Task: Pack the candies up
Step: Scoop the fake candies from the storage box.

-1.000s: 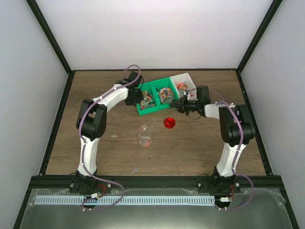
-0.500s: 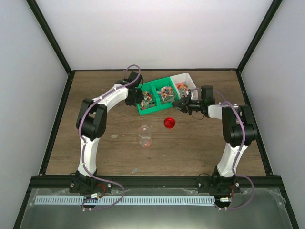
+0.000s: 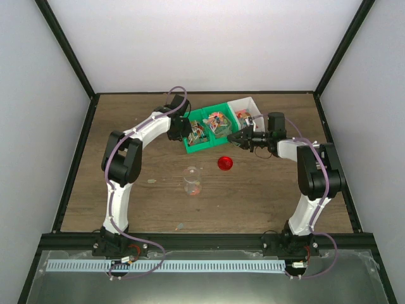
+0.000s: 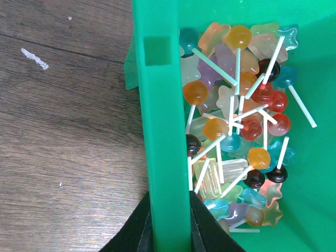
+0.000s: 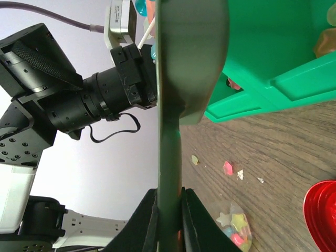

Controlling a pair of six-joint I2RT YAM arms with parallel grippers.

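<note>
So that the green bin (image 3: 201, 130) does not slide while it is dug into, its side wall is pinched between the fingers of the left gripper (image 4: 169, 237) from the 9 o'clock side. The candies (image 4: 239, 131) are heaped just inside that wall. The green scoop (image 5: 181, 68) is clamped by its handle in the right gripper (image 5: 168, 219) and is held at the bin's 3 o'clock edge. As the scoop is seen edge-on, it cannot be told whether it is loaded. The open jar (image 3: 192, 180) stands well apart at 6 o'clock from the bin, with a few sweets already in it. Bare table (image 3: 126, 190) lies between them. The red lid (image 3: 224, 163) lies near the scoop's likely path and should be skirted.
</note>
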